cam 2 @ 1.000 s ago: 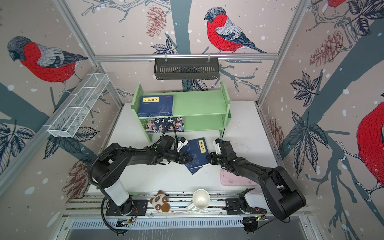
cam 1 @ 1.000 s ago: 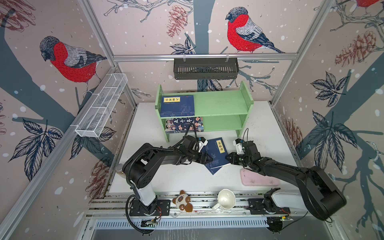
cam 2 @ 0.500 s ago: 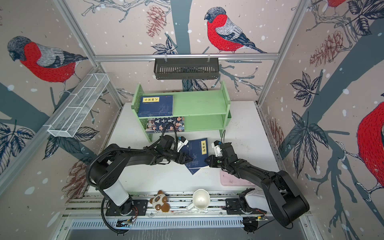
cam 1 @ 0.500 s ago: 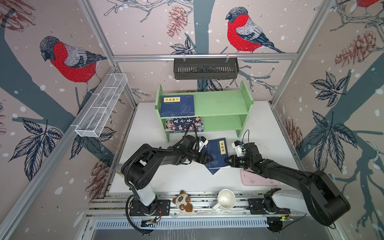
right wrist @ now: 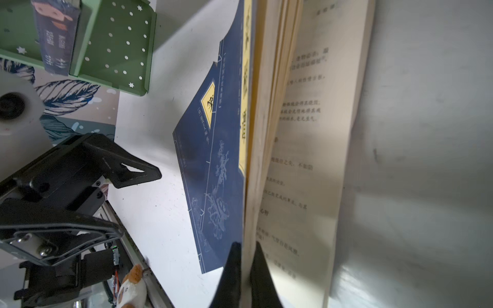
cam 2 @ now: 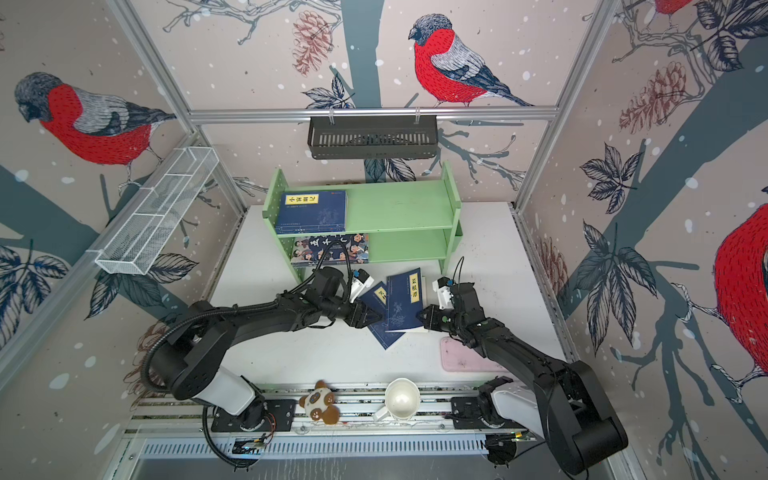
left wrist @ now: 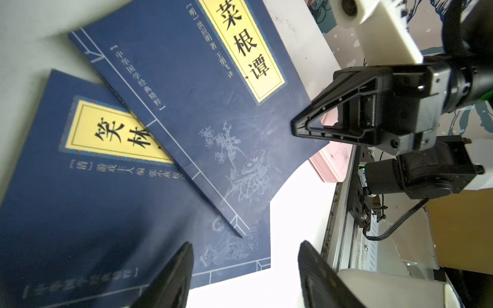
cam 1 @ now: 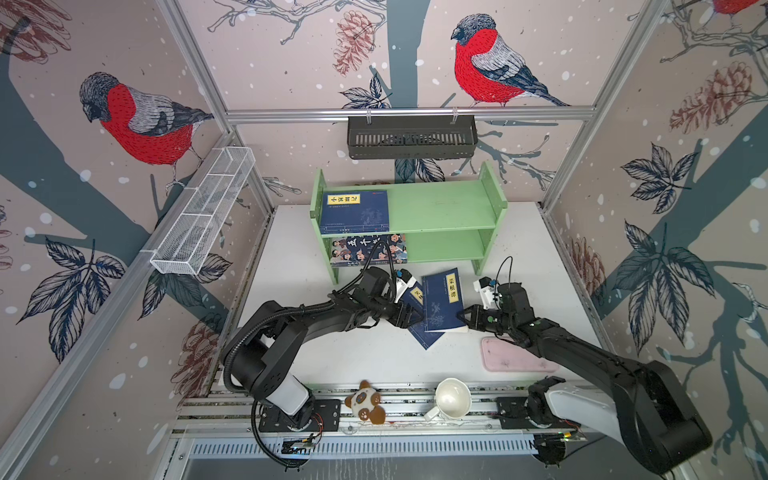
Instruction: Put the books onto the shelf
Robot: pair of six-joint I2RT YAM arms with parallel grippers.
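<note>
Closed down since a second ago: right gripper (cam 1: 463, 319), now pinched on the top book (cam 1: 441, 301). Same book turned from a slant to nearly square with the shelf (cam 1: 440, 208).

Both top views:
- Shelf at 12 o'clock on the table (cam 1: 299, 299).
- Navy book (cam 1: 355, 210) flat on the upper tier, at its 9 o'clock end.
- Cartoon book (cam 1: 368, 249) on the lower tier, right beneath.
- Top book mid-table, overlapping the lower book (cam 1: 424, 338), one corner of that poking out toward 6 o'clock.
- Left gripper (cam 1: 409, 318) at 9 o'clock of the pair, jaws apart, tips at the lower book's edge.
- Right gripper at 3 o'clock of the pair, on the top book's near corner.
- Tray (cam 1: 511, 357) at 4 o'clock of the books, partly under the right arm.

Left wrist:
- Left fingers (left wrist: 173, 277) spread wide, nothing between them.
- One finger over the lower book (left wrist: 80, 200), the other over bare table; contact impossible to tell.
- Top book (left wrist: 213, 93) across the lower one, hiding part of its yellow label.
- Right gripper (left wrist: 297, 130) at the top book's edge, cover curling up there.
- Tray (left wrist: 330, 162) just beyond.

Right wrist:
- Right fingers (right wrist: 232, 266) together on the top book's cover and some leaves.
- Remaining pages (right wrist: 306, 133) fanned open beside them, print showing.
- Lower book (right wrist: 213, 165) flat on the table beyond.
- Left gripper (right wrist: 138, 202) past it, jaws apart.
- Shelf (right wrist: 120, 40) and cartoon book (right wrist: 56, 34) farther off.
</note>
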